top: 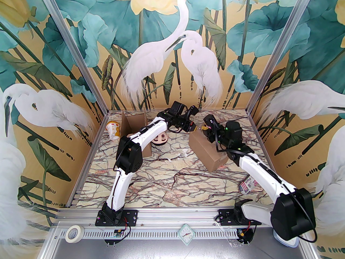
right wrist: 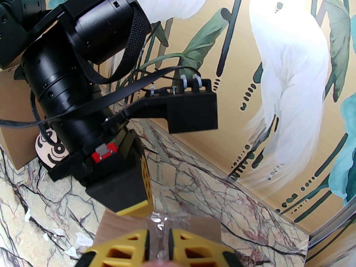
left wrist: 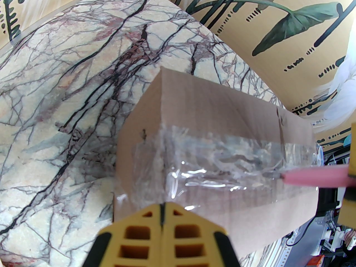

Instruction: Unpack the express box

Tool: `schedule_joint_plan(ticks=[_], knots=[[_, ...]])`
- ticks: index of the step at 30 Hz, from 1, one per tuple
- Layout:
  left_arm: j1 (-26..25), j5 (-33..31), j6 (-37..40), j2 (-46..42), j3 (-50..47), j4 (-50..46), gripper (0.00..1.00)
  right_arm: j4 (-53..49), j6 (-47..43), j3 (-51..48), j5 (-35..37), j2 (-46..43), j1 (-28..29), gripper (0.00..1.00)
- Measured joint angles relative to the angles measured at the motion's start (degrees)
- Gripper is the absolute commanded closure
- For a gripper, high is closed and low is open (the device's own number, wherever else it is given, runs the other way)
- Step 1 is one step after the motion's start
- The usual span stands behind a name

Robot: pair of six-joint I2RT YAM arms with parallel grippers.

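The express box (top: 206, 151) is a brown carton lying right of centre, sealed along its top with clear tape (left wrist: 222, 160). My left gripper (top: 193, 129) is shut and empty, its yellow tips (left wrist: 162, 209) together over the box's far end, at or just above the cardboard. My right gripper (top: 206, 128) hovers over the same end, shut on a thin pink cutter (left wrist: 314, 175) whose tip rests on the tape. From the right wrist, that gripper (right wrist: 158, 238) shows a narrow gap with the box (right wrist: 200, 227) just ahead, and the left gripper (right wrist: 136, 209) meets the box edge.
An open cardboard box (top: 134, 128) stands at the back left, with a noodle cup (top: 113, 129) beside it and a round face-printed item (top: 160, 139) under the left arm. A printed packet (top: 246, 185) lies near the right arm. White scraps (top: 172, 158) dot the marble table (top: 161, 182).
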Motion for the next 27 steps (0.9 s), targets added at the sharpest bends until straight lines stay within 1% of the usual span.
schedule_joint_plan(ticks=[14,27], knots=[[0.0,0.0,0.0,0.0,0.1,-0.2,1.00,-2.8,1.8,-3.5,1.9,-6.0,-0.5,1.00],[0.0,0.1,-0.2,0.4,0.6,-0.4,1.00,-4.4,2.9,-5.3,2.8,-9.7,-0.6,1.00]])
